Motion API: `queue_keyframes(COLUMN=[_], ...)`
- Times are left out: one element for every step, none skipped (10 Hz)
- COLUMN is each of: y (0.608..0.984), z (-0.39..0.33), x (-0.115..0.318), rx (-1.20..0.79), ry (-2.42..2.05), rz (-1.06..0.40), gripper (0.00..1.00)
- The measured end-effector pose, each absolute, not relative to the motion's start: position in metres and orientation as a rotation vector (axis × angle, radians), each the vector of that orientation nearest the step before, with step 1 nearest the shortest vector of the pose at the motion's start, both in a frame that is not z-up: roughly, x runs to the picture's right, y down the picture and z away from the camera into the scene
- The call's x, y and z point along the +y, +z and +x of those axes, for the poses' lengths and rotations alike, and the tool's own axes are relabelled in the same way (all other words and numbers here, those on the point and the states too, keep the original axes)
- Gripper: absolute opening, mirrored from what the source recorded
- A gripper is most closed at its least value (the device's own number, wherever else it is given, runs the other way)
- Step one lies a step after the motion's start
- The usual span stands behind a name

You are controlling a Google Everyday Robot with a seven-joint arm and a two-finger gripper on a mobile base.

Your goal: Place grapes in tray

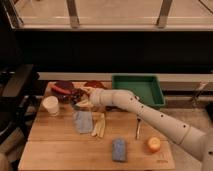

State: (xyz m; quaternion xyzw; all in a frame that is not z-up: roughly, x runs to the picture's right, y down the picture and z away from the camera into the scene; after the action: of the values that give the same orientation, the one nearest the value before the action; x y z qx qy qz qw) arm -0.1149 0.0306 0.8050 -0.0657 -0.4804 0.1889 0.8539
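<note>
The grapes [78,94] are a small dark bunch on the wooden table, between the dark purple plate [62,88] and the red-orange bowl [94,85]. My gripper [83,102] is at the end of the white arm that reaches in from the right. It sits right at the front of the grapes and partly hides them. The green tray [138,90] stands at the back right of the table, to the right of the gripper, with nothing visible inside it.
A white cup [51,106] stands at the left. A blue-grey cloth [82,121] and a yellow banana-like object [99,125] lie mid-table. A utensil [138,128], a blue sponge [119,149] and an orange [153,145] lie toward the front right. A black chair [15,90] stands at the left.
</note>
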Motion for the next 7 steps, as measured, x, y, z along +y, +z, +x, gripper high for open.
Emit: queue_keyframes(y=[0.812, 0.816, 0.820, 0.824, 0.828, 0.831, 0.838], z=[-0.110, -0.110, -0.110, -0.114, -0.119, -0.123, -0.130], x=[0.023, 0.019, 0.013, 0.008, 0.007, 0.007, 0.009], rx=[-1.009, -1.010, -1.012, -1.016, -1.019, -1.021, -1.023], ry=[0.422, 0.430, 0.436, 0.438, 0.438, 0.437, 0.439], rz=[-0.113, -0.097, -0.081, -0.074, -0.079, -0.086, -0.104], gripper=[0.65, 0.65, 0.65, 0.65, 0.65, 0.65, 0.65])
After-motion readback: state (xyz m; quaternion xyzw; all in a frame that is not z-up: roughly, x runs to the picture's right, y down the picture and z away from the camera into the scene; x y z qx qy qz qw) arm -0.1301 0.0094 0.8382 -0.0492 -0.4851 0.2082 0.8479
